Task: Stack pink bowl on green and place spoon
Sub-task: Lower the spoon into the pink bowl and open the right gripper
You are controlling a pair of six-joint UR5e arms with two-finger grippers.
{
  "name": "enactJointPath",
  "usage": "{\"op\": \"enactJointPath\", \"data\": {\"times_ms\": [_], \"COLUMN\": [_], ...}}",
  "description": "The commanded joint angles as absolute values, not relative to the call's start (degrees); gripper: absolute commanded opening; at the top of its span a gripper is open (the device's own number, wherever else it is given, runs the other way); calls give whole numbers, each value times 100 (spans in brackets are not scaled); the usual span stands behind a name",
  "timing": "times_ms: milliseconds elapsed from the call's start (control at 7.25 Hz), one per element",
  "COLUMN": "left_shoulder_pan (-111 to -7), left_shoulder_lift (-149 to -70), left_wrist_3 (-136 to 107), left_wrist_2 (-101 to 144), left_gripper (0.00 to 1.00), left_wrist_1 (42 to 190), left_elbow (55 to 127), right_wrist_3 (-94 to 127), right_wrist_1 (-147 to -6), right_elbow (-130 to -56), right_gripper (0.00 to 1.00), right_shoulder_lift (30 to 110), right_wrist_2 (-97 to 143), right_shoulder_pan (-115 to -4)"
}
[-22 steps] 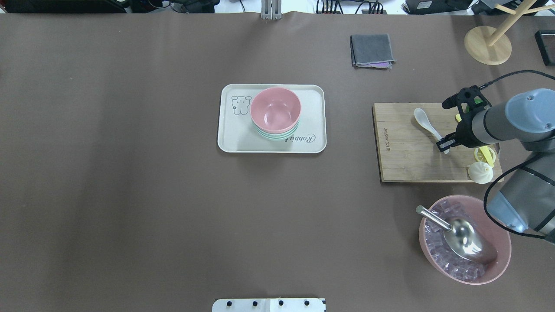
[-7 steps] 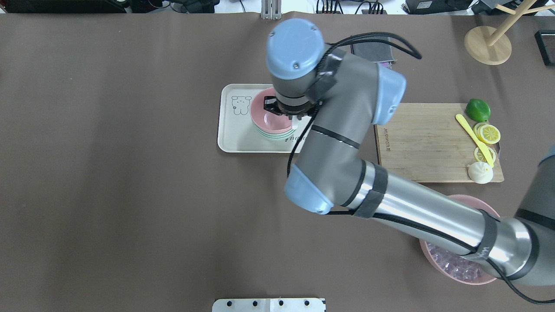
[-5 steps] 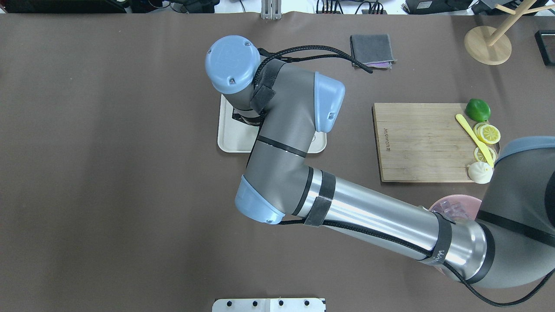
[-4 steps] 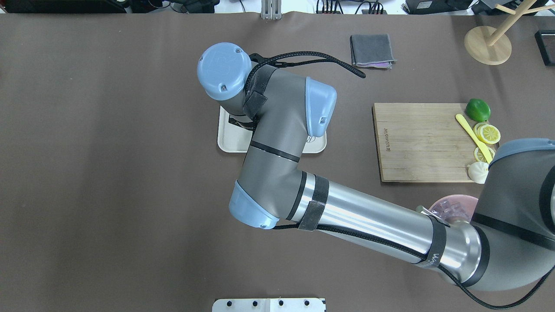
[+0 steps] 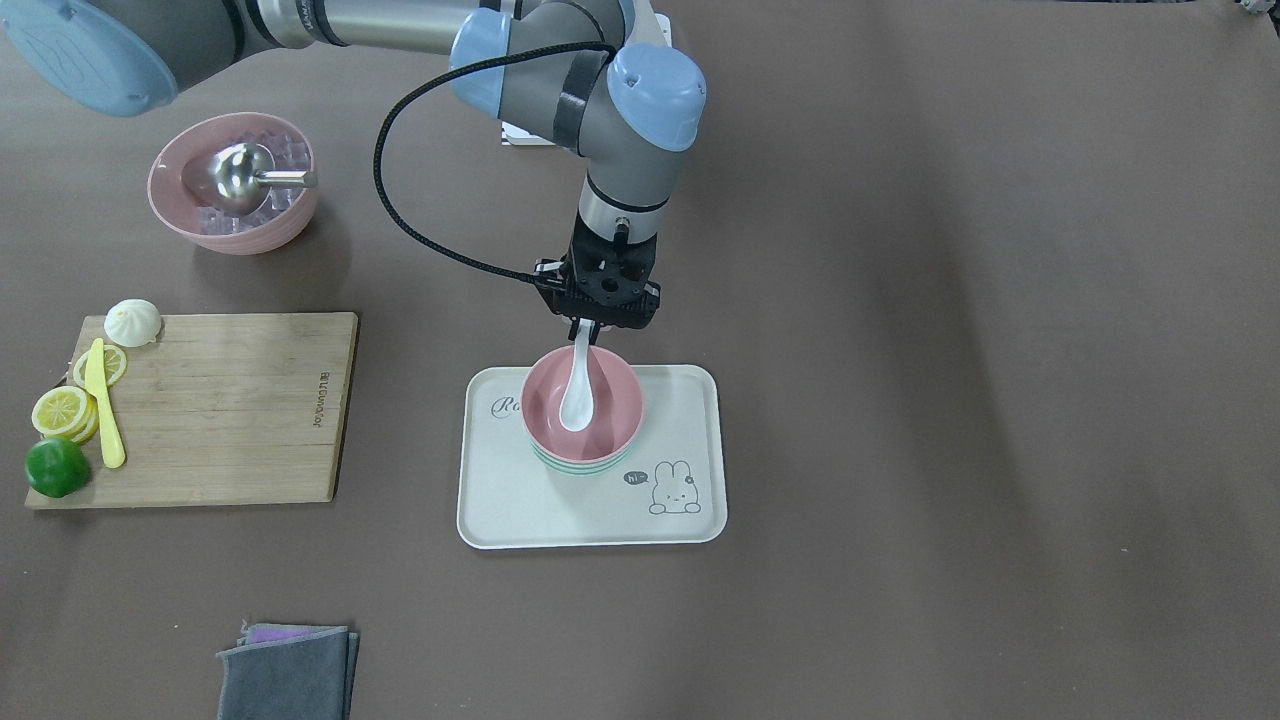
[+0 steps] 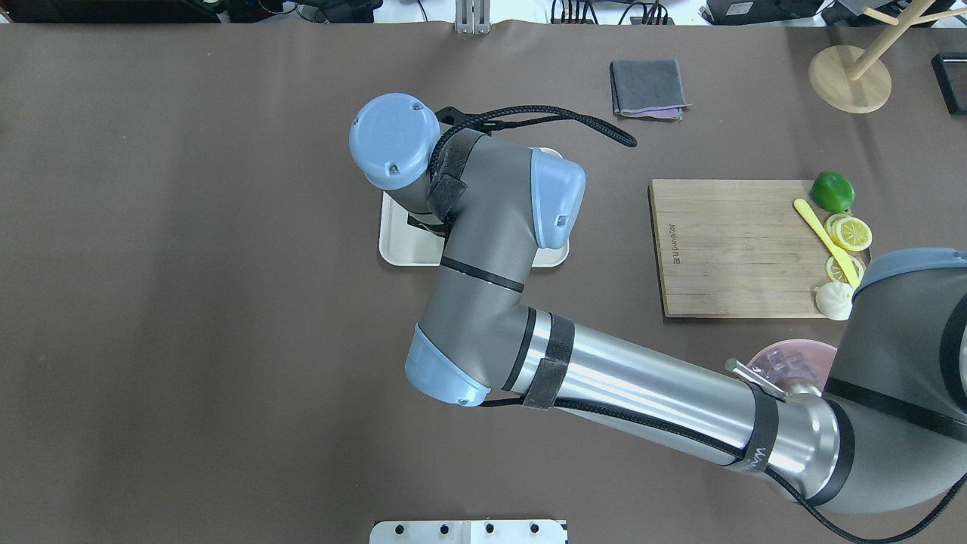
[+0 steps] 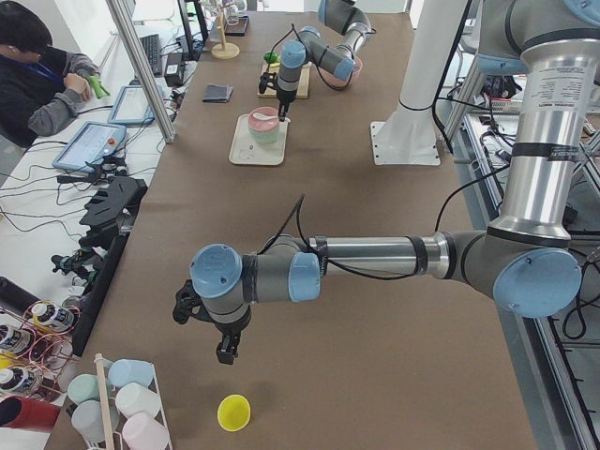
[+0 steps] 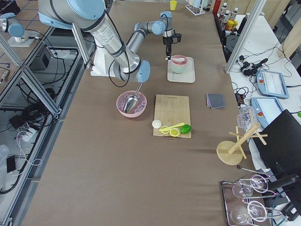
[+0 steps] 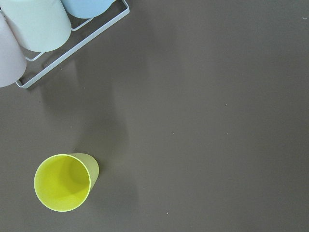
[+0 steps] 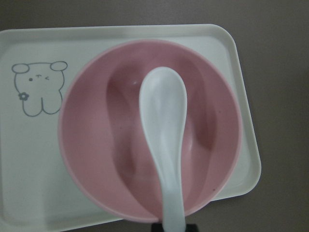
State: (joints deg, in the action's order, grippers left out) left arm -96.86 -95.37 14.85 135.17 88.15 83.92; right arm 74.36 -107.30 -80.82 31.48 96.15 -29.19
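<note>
The pink bowl (image 5: 616, 398) sits on top of the stack of mint-green bowls (image 5: 575, 467) on a white tray (image 5: 600, 515). My right gripper (image 5: 590, 325) hangs over the bowl's robot-side rim, shut on the handle of the white spoon (image 5: 578, 398). The spoon's scoop lies inside the bowl. The right wrist view shows the spoon (image 10: 164, 121) lying in the pink bowl (image 10: 91, 145). In the overhead view my right arm hides the bowls. My left gripper (image 7: 223, 354) shows only in the exterior left view, above a yellow cup (image 9: 63, 181); I cannot tell whether it is open or shut.
A wooden cutting board (image 5: 220, 400) holds a yellow knife (image 5: 103, 405), lemon slices, a lime and a bun. A larger pink bowl (image 5: 232, 225) with clear cubes and a metal scoop stands nearer the robot. A grey cloth (image 5: 285, 670) lies far out. A cup rack (image 9: 34, 29) stands by the yellow cup.
My right arm took the spoon off the cutting board and carried it to the stacked bowls on the tray. In the last half second it only shifted slightly.
</note>
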Motion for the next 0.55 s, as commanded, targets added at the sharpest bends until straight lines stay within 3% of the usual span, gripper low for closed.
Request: {"op": "enactJointPath", "data": {"times_ms": [0, 138, 414], "left_shoulder_pan": [-9686, -9677, -9677], "left_shoulder_lift": [-9545, -9545, -9545], "left_wrist_3": [1485, 1485, 1485], "left_wrist_2": [13518, 13518, 13518], "left_gripper": [99, 99, 99], "left_wrist_1": [8815, 8815, 8815], "left_elbow": [8385, 8393, 8385], "right_wrist_3": [7348, 7261, 7050], "right_wrist_1": [-10767, -10767, -10775], "right_elbow": [-8086, -8095, -8095], "right_gripper": [20, 98, 100], "right_shoulder_lift": [3138, 3164, 3146], "right_wrist_2": [9606, 9476, 9360], "right_shoulder_pan": [-2918, -2918, -2927]}}
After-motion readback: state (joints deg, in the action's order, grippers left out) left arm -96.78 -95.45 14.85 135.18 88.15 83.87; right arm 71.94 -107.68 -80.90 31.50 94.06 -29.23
